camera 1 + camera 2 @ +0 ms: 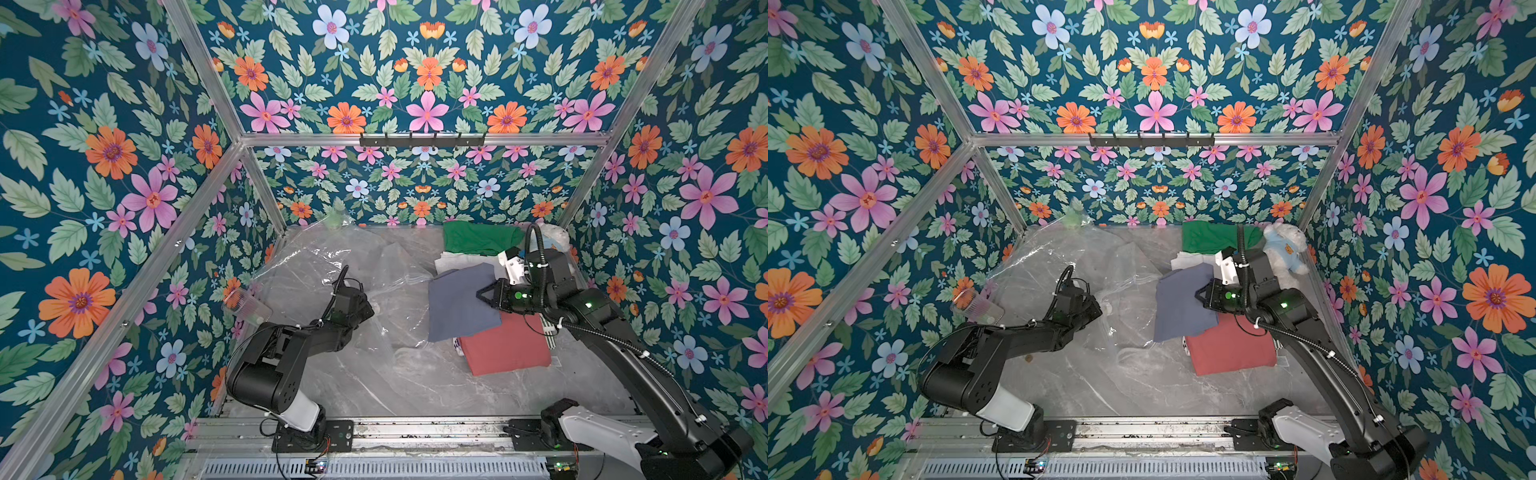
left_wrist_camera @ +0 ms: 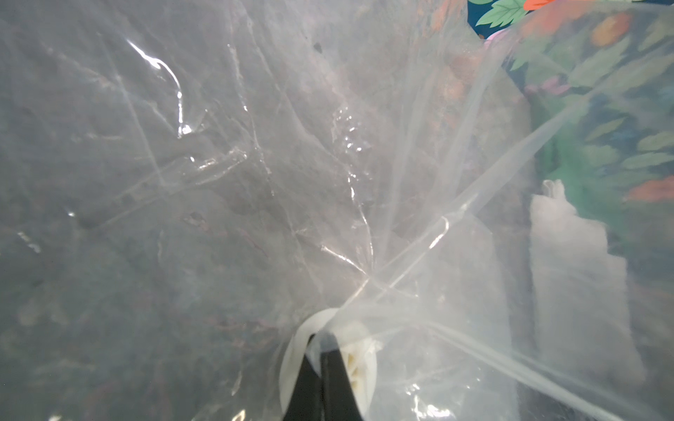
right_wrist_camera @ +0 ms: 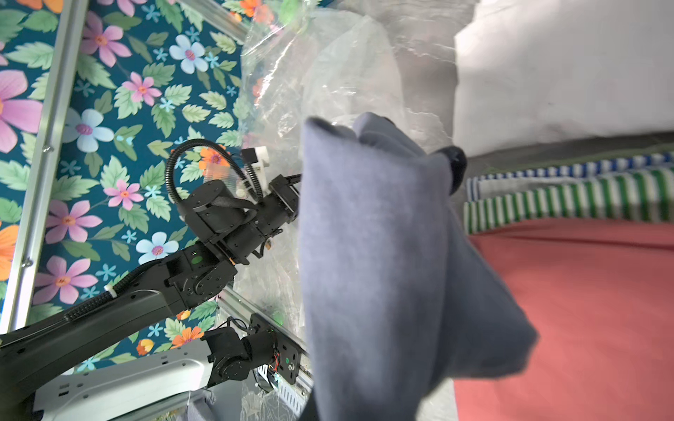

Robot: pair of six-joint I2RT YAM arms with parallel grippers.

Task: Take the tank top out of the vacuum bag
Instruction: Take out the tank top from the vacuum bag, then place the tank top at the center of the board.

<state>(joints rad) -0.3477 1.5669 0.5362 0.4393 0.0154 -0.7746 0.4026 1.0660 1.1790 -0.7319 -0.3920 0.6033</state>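
In both top views the clear, crinkly vacuum bag (image 1: 320, 266) (image 1: 1054, 266) lies spread over the table's left half. Your right gripper (image 1: 483, 296) clamps the slate-blue tank top (image 1: 459, 307) outside it, over a red garment (image 1: 507, 347).

Left wrist view: your left gripper (image 2: 319, 340) pinches bag film at the white valve (image 2: 361, 361).

Right wrist view: cloth hides all but one fingertip (image 3: 457, 164).

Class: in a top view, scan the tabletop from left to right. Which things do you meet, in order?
Clear plastic cup → left gripper → blue-grey garment → teddy bear. The vacuum bag overlaps several, so it is left out.
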